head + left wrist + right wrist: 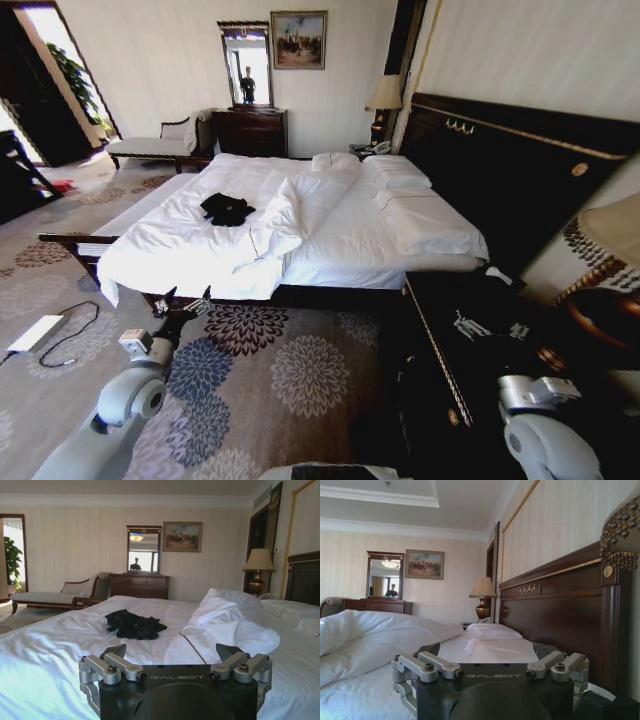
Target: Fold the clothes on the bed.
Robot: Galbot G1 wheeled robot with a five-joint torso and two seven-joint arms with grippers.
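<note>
Head view: black T-shirt [227, 209] lies crumpled on the bed [200, 255], beside the bunched duvet [290, 215]. Left tool [182, 303] near the bed's edge, jaws wide open, empty. Right tool [490, 652] by the headboard [555, 605], open, empty.

Hidden and cut-off parts around the bed

The black T-shirt [227, 209] lies crumpled left of centre in the head view, its lettering too small to tell. The bed [330, 240] hides its far side behind the bunched duvet [225, 625] at centre right of the left wrist view. The left arm [175, 662] and right arm [490, 660] are each cut off by the bottom edge of the head view, fingertips plainly showing.
</note>
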